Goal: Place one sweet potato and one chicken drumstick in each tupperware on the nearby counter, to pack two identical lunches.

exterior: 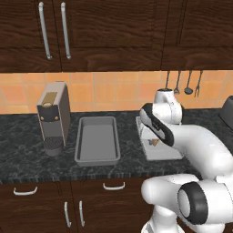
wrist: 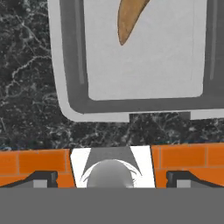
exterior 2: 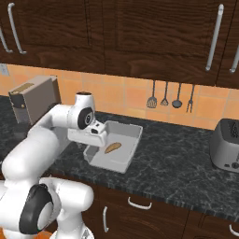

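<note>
gripper (wrist: 112, 178) jaws spread wide, grasping nothing, sweet potato (exterior 2: 112, 148) lying inside right tupperware (exterior 2: 132, 131), its upper end cut off in hand view, tupperware half hidden by arm, left tupperware (exterior: 97, 158) on counter (exterior: 27, 167)

A grey coffee machine (exterior: 53, 116) stands far left; utensils (exterior 2: 170, 99) hang on the orange tiled wall (exterior: 109, 93); a toaster (exterior 2: 226, 145) sits right.
</note>
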### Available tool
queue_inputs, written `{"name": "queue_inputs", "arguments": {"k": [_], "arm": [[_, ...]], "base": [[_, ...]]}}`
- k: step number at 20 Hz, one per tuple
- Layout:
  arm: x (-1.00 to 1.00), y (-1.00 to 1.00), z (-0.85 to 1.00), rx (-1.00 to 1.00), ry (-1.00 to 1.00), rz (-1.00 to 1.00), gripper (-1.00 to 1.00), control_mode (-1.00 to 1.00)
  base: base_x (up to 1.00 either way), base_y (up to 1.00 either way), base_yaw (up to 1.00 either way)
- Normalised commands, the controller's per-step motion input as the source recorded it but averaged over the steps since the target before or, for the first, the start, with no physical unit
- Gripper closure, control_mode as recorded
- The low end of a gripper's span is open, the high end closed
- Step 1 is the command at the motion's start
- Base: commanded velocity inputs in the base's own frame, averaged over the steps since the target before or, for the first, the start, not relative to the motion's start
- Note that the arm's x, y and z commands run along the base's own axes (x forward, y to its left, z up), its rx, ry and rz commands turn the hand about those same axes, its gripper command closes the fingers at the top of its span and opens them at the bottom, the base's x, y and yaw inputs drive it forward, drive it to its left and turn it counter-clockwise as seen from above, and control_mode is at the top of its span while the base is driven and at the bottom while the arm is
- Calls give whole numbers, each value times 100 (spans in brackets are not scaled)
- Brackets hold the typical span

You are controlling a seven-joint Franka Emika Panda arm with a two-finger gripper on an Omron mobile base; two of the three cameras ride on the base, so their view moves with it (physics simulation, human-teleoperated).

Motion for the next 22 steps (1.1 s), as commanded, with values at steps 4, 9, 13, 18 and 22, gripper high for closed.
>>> {"name": "queue_inputs", "arguments": {"k": [4,9,13,18,22], "arm": [[-100,0,88,0,-19,3,-100,-100],[-89,0,40,0,-21,6,-100,-100],[-5,1,0,0,-2,2,-100,-100],[0,0,0,0,0,0,-100,-100],[0,0,0,0,0,0,-100,100]], "base": [[0,0,0],[0,0,0],[0,0,0],[0,0,0],[-94,-16,-19]]}}
